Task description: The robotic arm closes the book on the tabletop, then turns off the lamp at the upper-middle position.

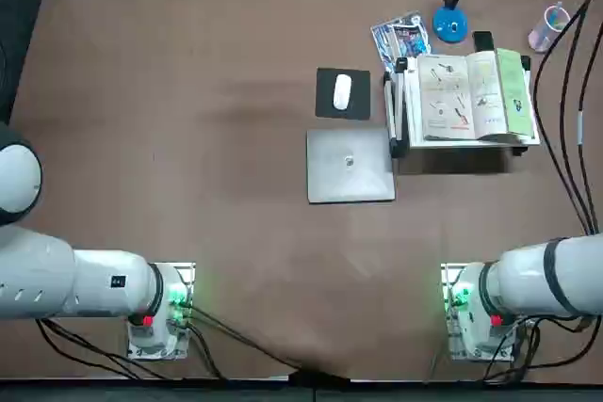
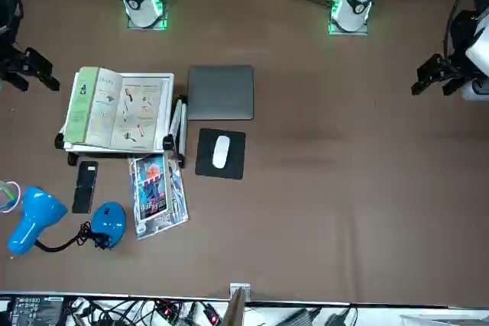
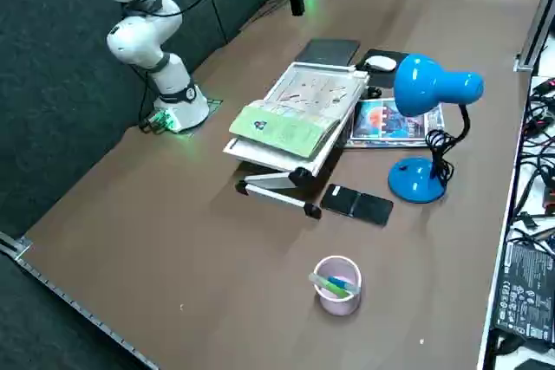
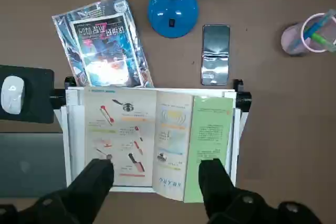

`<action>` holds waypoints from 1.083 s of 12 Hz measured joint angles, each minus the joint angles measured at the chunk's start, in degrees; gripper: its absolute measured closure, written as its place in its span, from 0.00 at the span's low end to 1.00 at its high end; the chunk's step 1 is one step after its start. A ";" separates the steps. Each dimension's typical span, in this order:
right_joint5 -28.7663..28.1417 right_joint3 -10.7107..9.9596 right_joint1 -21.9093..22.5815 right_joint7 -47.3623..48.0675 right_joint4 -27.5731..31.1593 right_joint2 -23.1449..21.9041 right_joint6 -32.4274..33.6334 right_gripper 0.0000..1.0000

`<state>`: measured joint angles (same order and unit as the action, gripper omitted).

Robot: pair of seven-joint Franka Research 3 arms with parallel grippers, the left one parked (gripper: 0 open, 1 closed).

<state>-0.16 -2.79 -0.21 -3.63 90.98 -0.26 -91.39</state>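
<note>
Wrist view: spread black fingers [image 4: 214, 174] face the open green-covered paper book [image 4: 173, 142] — flat on its raised white stand [image 4: 75, 135]; floppy pages suggest pinching the cover edge, gently.

No lettering is clear enough to read on anything

Book [image 4: 139, 135] on stand [image 4: 75, 145].
</note>
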 joint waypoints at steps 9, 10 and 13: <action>-0.12 0.42 0.05 0.00 -0.02 0.34 0.01 0.00; -0.12 0.42 0.01 0.00 -0.04 0.45 0.04 0.00; -3.52 -0.42 -1.71 -0.14 0.00 2.53 0.10 0.00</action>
<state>-3.68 -3.21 -1.91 -3.77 90.97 2.27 -91.30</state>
